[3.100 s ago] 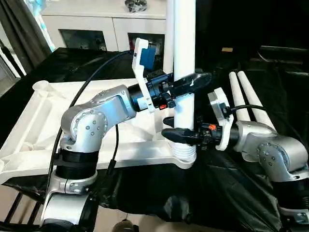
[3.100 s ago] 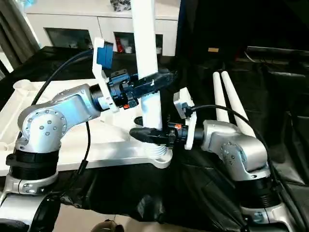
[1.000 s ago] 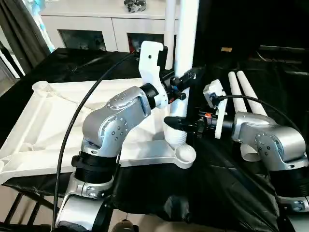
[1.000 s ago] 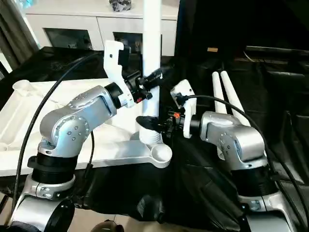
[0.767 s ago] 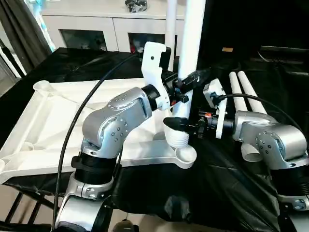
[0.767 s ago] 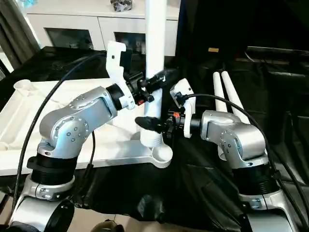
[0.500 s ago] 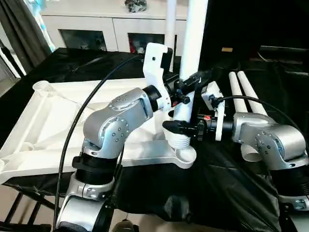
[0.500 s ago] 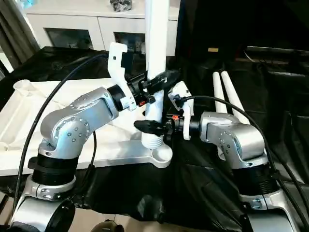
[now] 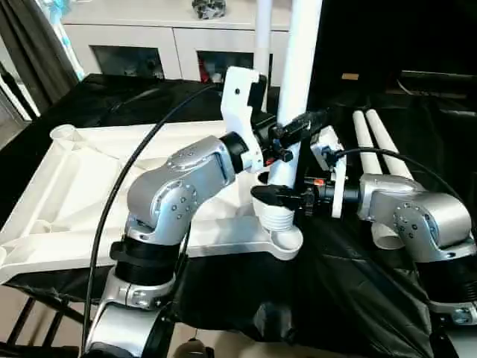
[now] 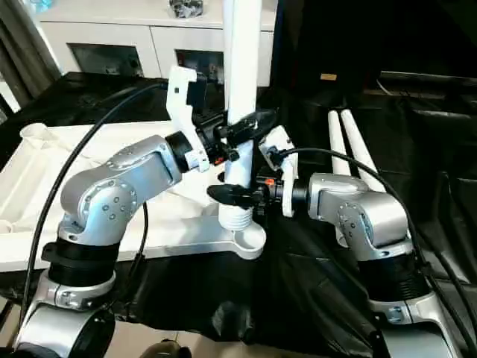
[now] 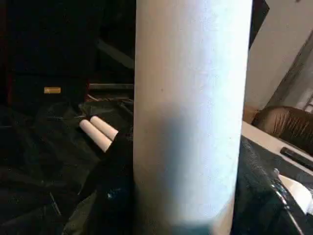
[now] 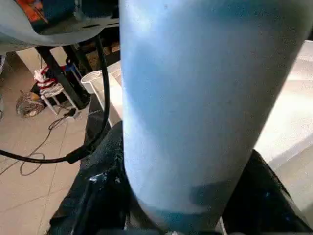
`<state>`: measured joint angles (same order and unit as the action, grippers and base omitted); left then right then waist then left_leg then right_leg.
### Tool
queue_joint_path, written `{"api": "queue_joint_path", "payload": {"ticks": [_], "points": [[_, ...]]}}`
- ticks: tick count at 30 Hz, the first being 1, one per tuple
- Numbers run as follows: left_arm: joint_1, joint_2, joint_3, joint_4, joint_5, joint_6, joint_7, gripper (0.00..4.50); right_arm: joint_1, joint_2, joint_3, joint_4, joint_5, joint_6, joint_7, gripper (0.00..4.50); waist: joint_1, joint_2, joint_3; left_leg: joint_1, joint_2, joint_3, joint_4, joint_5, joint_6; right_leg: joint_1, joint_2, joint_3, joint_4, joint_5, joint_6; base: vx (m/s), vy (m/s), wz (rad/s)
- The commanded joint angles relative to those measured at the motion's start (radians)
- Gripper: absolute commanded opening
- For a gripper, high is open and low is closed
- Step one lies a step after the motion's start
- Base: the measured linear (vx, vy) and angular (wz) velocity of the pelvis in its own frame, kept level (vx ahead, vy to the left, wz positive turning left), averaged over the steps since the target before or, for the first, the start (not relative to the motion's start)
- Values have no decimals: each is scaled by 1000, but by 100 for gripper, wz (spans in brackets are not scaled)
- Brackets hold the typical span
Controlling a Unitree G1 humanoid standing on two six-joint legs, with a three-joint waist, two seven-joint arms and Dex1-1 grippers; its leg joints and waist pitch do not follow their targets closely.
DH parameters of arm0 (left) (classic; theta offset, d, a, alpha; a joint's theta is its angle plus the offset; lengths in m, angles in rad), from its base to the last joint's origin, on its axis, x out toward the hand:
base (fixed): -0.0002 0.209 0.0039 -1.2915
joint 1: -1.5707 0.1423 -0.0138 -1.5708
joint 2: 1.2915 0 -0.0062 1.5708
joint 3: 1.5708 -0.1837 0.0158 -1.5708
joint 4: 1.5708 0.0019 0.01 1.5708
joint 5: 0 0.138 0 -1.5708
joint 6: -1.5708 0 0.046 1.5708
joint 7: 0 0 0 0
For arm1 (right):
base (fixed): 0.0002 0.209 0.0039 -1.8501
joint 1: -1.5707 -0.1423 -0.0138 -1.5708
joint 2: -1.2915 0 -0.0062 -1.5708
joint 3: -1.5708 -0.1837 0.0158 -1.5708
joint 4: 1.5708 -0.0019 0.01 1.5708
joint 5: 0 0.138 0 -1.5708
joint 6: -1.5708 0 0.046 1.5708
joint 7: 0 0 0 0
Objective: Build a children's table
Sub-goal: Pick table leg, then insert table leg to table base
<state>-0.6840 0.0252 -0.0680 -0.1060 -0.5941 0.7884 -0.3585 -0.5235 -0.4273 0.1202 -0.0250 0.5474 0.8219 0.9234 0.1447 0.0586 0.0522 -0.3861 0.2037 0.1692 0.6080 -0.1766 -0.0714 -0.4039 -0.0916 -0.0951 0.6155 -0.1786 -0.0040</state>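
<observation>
Upright leg (image 9: 297, 89) above tabletop (image 9: 67, 194) corner socket (image 9: 283, 240)

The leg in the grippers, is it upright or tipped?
Upright: the leg rises nearly vertically above the tabletop's corner socket.

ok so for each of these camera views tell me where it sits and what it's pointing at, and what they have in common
Left eye view: on the head, looking forward and down at the tabletop and upright leg; both silver forearms show, with the left pincer and right pincer on the leg.
Right eye view: same head, slightly to the side; same scene and arms.
Left wrist view: on the left wrist, facing the leg, two spare legs beyond.
Right wrist view: on the right wrist, close against the leg, floor beyond.
Shared: all four show the upright leg.
</observation>
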Motion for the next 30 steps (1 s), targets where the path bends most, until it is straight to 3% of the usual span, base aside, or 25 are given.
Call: {"api": "queue_joint_path", "payload": {"ticks": [1, 4, 5, 8, 9, 12, 13, 15, 16, 18, 21, 24, 25, 26, 27, 30], "points": [[6, 7, 16, -30, -3, 1, 3, 258, 12, 6, 8, -12, -15, -22, -9, 192, 4, -22, -81, 6, 16, -3, -57, -101, 28, 61, -49, 44, -68, -173, -165, 0, 0, 0], [8, -12, 43, -42, 3, -68, 10, 277, 37, 22, 3, -29, -13, -38, -23, 192, 3, -34, -80, 4, 16, -2, -57, -94, 33, 63, -50, 45, -72, -178, -162, 0, 0, 0], [5, -15, 54, -53, -3, -89, 3, 277, 40, 32, -1, -35, -10, -34, -39, 192, 3, -29, -81, 4, 18, -4, -58, -93, 31, 63, -51, 44, -69, -181, -163, 0, 0, 0], [-23, -37, 99, -71, -23, -133, 23, 286, 53, 52, -28, -57, 4, -29, -74, 192, 3, -34, -78, 5, 18, -2, -59, -97, 30, 61, -51, 46, -70, -189, -160, 0, 0, 0], [-46, -45, 130, -71, -26, -177, 32, 286, 65, 65, -55, -71, 18, -40, -91, 192, 5, -25, -78, 6, 18, -3, -59, -103, 27, 59, -52, 46, -71, -198, -159, 0, 0, 0], [-53, -33, 132, -70, -9, -203, 24, 286, 78, 76, -76, -73, 11, -74, -112, 192, 5, -26, -77, 7, 19, -5, -62, -120, 21, 59, -50, 44, -73, -212, -139, 0, 0, 0], [-50, -32, 133, -70, -10, -211, 18, 286, 86, 76, -86, -68, 6, -91, -117, 192, 6, -15, -78, 8, 19, -6, -61, -123, 18, 57, -51, 45, -73, -215, -138, 0, 0, 0], [-26, 4, 140, -96, -28, -186, -17, 286, 105, 89, -93, -75, -26, -120, -168, 192, 5, -25, -78, 9, 17, -3, -62, -120, 12, 55, -49, 45, -75, -206, -132, 0, 0, 0], [-21, 14, 132, -98, -22, -184, -26, 286, 108, 90, -94, -76, -29, -123, -173, 192, 5, -24, -78, 8, 16, -5, -63, -117, 10, 57, -49, 44, -72, -206, -133, 0, 0, 0], [44, 125, 40, -126, 51, -172, -116, 286, 142, 96, -110, -91, -57, -149, -223, 192, 1, -9, -79, 8, 16, -7, -64, -117, 2, 55, -46, 44, -69, -195, -129, 0, 0, 0], [160, 308, -103, -137, 175, -218, -264, 286, 191, 105, -117, -130, -118, -178, -313, 192, -8, -6, -79, 12, 17, -8, -69, -129, -6, 51, -42, 47, -68, -200, -96, 0, 0, 0], [213, 378, -151, -125, 214, -256, -329, 286, 216, 115, -115, -142, -165, -222, -361, 191, -11, -1, -78, 16, 15, -5, -72, -152, -27, 48, -43, 48, -71, -224, -100, 0, 0, 0], [255, 412, -169, -110, 222, -280, -375, 286, 232, 124, -117, -146, -181, -235, -390, 191, -11, -15, -77, 19, 18, -4, -76, -172, -30, 47, -44, 49, -75, -242, -105, 0, 0, 0], [255, 412, -169, -110, 222, -280, -375, 286, 232, 124, -117, -146, -181, -235, -390, 191, -11, -7, -73, 17, 17, -4, -79, -192, -33, 46, -46, 50, -75, -270, -103, 0, 0, 0], [298, 449, -192, -97, 223, -301, -434, 286, 251, 131, -115, -148, -188, -247, -404, 191, -10, -6, -75, 22, 17, -6, -78, -202, -34, 44, -47, 50, -77, -274, -99, 0, 0, 0], [358, 518, -261, -37, 274, -377, -525, 286, 285, 117, -85, -155, -202, -270, -385, 191, -16, 2, -71, 20, 15, -6, -83, -235, -34, 43, -44, 51, -81, -293, -89, 0, 0, 0]]}}
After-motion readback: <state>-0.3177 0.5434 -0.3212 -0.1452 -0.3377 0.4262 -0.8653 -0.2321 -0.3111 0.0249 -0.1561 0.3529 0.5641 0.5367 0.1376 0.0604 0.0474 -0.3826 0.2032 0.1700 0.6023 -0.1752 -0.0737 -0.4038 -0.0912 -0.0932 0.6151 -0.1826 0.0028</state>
